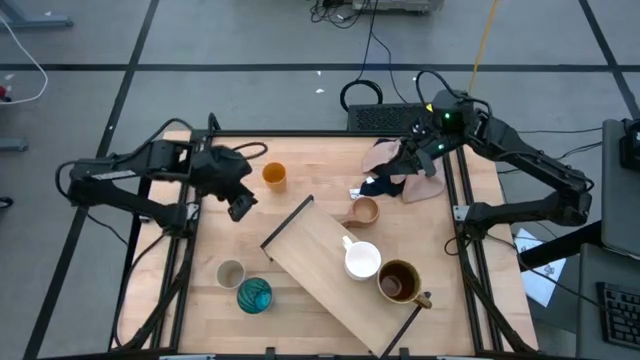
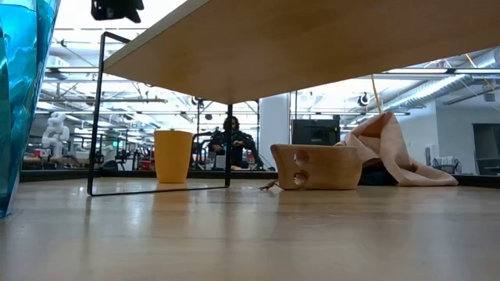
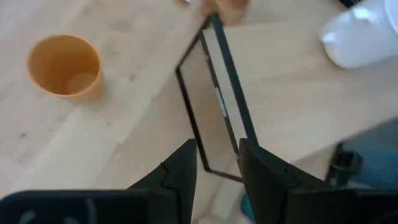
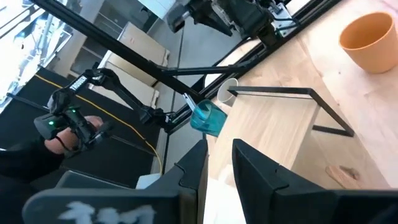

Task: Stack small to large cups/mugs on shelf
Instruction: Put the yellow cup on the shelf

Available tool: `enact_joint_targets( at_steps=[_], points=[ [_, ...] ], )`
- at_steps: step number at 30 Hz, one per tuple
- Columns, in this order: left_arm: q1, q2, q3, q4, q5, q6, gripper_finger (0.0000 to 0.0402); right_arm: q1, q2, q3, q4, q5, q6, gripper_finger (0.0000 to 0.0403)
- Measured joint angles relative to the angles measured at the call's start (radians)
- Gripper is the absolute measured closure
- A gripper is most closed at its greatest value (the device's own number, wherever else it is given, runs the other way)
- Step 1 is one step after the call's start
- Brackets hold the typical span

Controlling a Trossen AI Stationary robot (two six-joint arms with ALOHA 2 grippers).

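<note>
The teal glazed cup (image 2: pixel 17 94) looms unstacked on the worktop (image 1: pixel 300 320); white mug (image 1: pixel 361 261) and brown mug (image 1: pixel 399 282) sit on the shelf (image 1: pixel 315 255), both pincers apart, four cups left.

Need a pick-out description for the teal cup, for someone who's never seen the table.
Start at the shelf, the long light board lying diagonally across the table. Off its left long edge, near the table's front, two cups sit close together. The teal glazed cup is the shiny blue-green one; its neighbour, the beige-grey cup, is dull and pale.

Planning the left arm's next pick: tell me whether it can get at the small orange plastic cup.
Probably yes: the left gripper, fingers open, hangs beside the small orange plastic cup, with bare tabletop between them.
</note>
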Motion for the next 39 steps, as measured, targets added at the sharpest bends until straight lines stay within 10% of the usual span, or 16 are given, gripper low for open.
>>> enact_joint_targets(
  at_steps=[13, 25, 39],
  points=[
    [0.301, 0.131, 0.0, -0.087, 0.238, 0.443, 0.0282, 0.092, -0.009, -0.021, 0.052, 0.005, 0.026, 0.0337],
    [0.364, 0.352, 0.0, -0.131, 0.106, 0.822, 0.0282, 0.203, -0.009, -0.021, 0.052, 0.07, 0.093, 0.0337],
    [0.38, 0.406, 0.0, -0.007, 0.011, 0.921, 0.0282, 0.311, -0.009, -0.021, 0.052, 0.165, 0.121, 0.0337]
  ],
)
